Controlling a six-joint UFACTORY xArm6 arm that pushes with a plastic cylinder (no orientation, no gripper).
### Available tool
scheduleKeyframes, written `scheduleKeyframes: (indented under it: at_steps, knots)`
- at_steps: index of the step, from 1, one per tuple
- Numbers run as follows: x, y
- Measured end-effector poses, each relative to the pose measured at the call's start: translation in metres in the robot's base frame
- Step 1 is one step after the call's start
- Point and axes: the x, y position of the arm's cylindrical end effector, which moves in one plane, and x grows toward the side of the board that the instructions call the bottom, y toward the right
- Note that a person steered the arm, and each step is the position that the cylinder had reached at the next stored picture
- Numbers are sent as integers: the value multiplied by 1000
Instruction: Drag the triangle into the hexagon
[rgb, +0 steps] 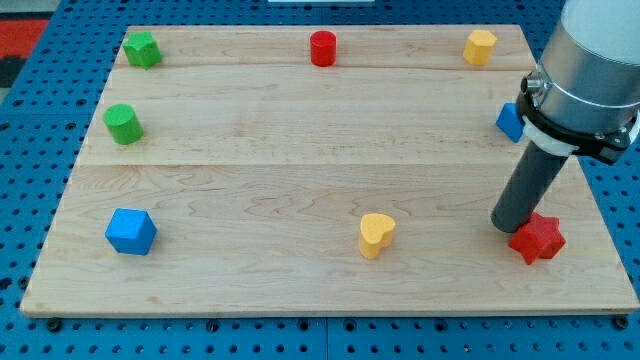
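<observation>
A blue block (510, 121), seemingly the triangle, lies at the board's right edge, partly hidden behind the arm. The yellow hexagon (480, 47) sits at the view's top right, above and slightly left of the blue block. My tip (512, 227) rests on the board at the lower right, well below the blue triangle. It touches or nearly touches the upper left side of a red star (538, 239).
A green star (142, 49) sits at the top left, with a red cylinder (322, 48) at top centre. A green cylinder (123, 123) is at the left, a blue cube (131, 231) at lower left and a yellow heart (376, 234) at bottom centre. The wooden board's right edge (600, 215) is close to the tip.
</observation>
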Motion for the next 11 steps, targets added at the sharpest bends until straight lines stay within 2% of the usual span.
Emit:
scheduleKeyframes:
  at_steps: [1,3,5,7,9,11]
  knots:
    - [-4,0]
    - [-66,-9]
    - [-102,-1]
    - [-94,42]
    - [-100,46]
    - [-180,0]
